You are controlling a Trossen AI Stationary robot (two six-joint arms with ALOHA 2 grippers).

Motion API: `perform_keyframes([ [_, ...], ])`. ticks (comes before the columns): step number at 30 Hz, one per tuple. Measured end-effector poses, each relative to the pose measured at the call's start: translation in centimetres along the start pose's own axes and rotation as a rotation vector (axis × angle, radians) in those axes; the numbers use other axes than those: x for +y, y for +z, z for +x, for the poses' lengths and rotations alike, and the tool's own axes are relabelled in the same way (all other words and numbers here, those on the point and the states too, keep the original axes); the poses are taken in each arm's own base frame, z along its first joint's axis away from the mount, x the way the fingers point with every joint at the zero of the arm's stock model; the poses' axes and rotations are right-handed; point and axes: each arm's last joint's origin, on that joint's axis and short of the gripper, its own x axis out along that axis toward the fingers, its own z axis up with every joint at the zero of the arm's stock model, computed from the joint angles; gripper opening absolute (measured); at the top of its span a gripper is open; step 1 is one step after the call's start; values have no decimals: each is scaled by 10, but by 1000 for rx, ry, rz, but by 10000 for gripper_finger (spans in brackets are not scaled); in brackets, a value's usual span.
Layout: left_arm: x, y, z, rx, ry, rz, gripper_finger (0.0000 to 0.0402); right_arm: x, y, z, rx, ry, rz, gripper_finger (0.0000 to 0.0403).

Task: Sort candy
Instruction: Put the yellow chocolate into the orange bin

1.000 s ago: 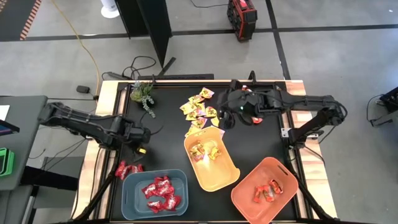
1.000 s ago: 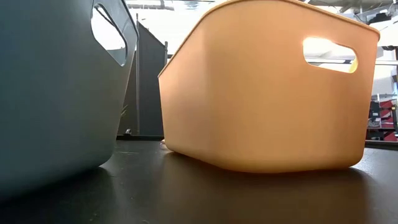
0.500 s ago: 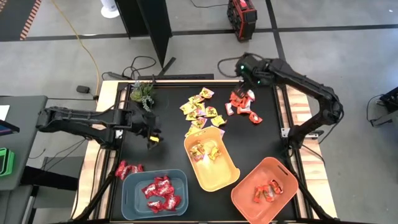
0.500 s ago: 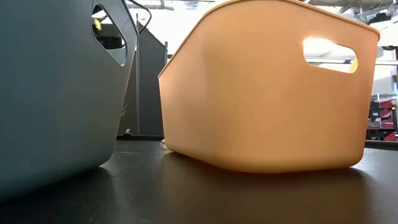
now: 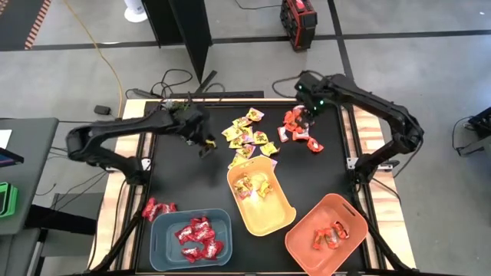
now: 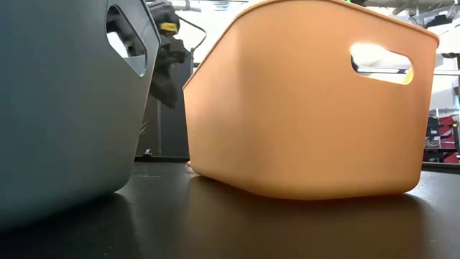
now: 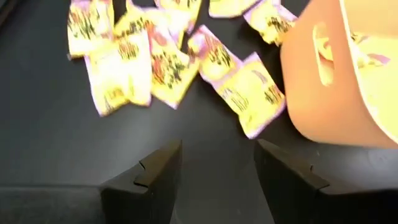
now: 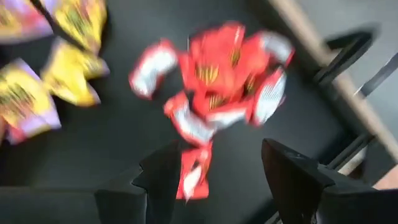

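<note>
Left gripper (image 7: 211, 177): two dark fingers spread apart with nothing between them, held above the black table top (image 5: 201, 180), just beside the loose pile of yellow shiny wrapped candies with pink marks (image 7: 171, 59); in the high view this gripper (image 5: 205, 142) sits at the pile's left edge, near the small green plant sprig (image 5: 178, 113) at the table's far left corner. Right gripper (image 8: 214, 177): fingers likewise spread and empty, poised over the cluster of orange-red and white wrapped candies (image 8: 214, 78); from above it (image 5: 309, 110) is at the far right part of the table, right at that cluster (image 5: 299, 132). The yellow pile (image 5: 247, 132) lies between the two grippers, its nearest pieces touching or almost touching the rim of the yellow-orange plastic bin (image 5: 285, 212), which holds a few yellow candies (image 5: 255, 186). Right of it, at the near right corner, the orange plastic bin (image 5: 303, 238) holds several orange-red candies (image 5: 328, 235). At the near left, the blue-grey plastic bin (image 5: 159, 245) holds a heap of deep red wrapped candies (image 5: 197, 238); a few more deep red candies (image 5: 158, 208) lie on the table just outside its far left corner. Low view: blue-grey bin wall (image 6: 65, 108) and yellow-orange bin wall (image 6: 309, 108) fill the frame, a dark part of the left arm (image 6: 167, 61) showing between them.
</note>
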Motion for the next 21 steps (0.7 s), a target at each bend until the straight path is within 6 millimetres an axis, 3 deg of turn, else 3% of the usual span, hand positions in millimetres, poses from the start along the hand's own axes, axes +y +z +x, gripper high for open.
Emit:
perform_keyframes([
  [4, 13, 26, 7, 18, 8, 44, 195, -1, -17, 25, 118, -11, 38, 238],
  [8, 33, 45, 20, 109, 36, 52, 195, 6, -28, 31, 108, -7, 24, 238],
  [14, 60, 49, 66, 325, 77, 43, 206, 20, -38, 12, -8, 20, -30, 238],
  [21, 60, 55, 98, 382, 55, 61, 251, 33, -55, -18, -151, 63, -100, 238],
])
